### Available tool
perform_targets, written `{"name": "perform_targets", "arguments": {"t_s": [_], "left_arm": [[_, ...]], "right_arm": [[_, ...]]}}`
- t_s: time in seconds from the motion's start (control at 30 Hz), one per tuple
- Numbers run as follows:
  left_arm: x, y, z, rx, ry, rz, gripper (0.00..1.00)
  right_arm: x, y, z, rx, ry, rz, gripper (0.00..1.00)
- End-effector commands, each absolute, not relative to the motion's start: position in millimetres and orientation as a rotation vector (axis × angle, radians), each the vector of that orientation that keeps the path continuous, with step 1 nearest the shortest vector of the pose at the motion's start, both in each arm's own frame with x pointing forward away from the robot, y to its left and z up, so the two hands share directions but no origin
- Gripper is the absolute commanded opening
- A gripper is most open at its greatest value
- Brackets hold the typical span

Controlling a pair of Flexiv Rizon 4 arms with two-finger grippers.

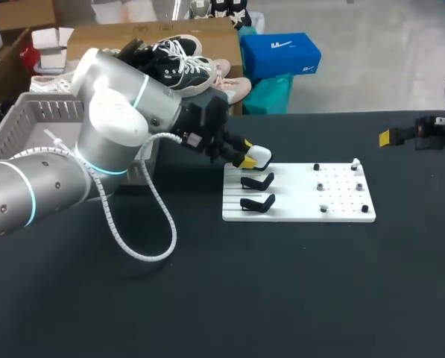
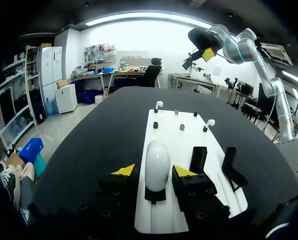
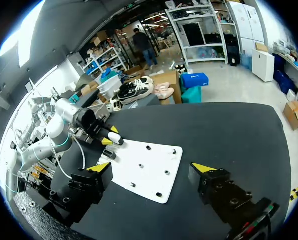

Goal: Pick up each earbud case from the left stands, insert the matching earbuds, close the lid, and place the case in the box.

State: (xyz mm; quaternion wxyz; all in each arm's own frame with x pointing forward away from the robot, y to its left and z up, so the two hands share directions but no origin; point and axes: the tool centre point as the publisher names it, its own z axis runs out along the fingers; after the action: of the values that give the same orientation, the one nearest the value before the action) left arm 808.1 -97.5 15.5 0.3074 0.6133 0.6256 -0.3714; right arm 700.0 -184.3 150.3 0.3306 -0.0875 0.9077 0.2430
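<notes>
A white earbud case [image 2: 157,162] stands upright on the first black stand [image 2: 155,194] of the white board [image 1: 297,212]. My left gripper [image 2: 154,171] is part open around it, one yellow-tipped finger on each side; the case [image 1: 260,155] still rests on its stand. Two more black stands [image 1: 257,181] [image 1: 257,203] on the board's left part hold nothing. Small earbuds [image 2: 159,104] [image 2: 209,122] sit on pegs at the board's far end. My right gripper [image 3: 151,172] is open and holds nothing; it hovers above the table's far right [image 1: 390,136], well away from the board.
A grey slatted basket [image 1: 36,112] stands at the table's back left, behind my left arm. A white cable loop [image 1: 144,239] hangs from the left arm down to the black tabletop. Dark pegs [image 1: 320,186] dot the board's right half.
</notes>
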Motion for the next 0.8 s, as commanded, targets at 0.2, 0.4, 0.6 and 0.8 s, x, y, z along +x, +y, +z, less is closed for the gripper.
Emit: {"name": "perform_targets", "arguments": {"t_s": [0.2, 0.4, 0.6, 0.8], "left_arm": [[812, -98, 15, 1.621, 1.653, -0.986, 0.00], [808, -92, 17, 1.611, 1.654, -0.993, 0.00], [803, -83, 34, 1.543, 1.661, -1.008, 0.00], [779, -75, 75, 1.456, 1.589, -1.070, 0.00]], "right_arm": [[701, -186, 150, -0.234, 2.372, 0.643, 1.00], [701, -186, 150, -0.234, 2.372, 0.643, 1.00], [701, -186, 150, -0.234, 2.372, 0.643, 1.00], [701, -186, 150, -0.234, 2.372, 0.643, 1.00]]}}
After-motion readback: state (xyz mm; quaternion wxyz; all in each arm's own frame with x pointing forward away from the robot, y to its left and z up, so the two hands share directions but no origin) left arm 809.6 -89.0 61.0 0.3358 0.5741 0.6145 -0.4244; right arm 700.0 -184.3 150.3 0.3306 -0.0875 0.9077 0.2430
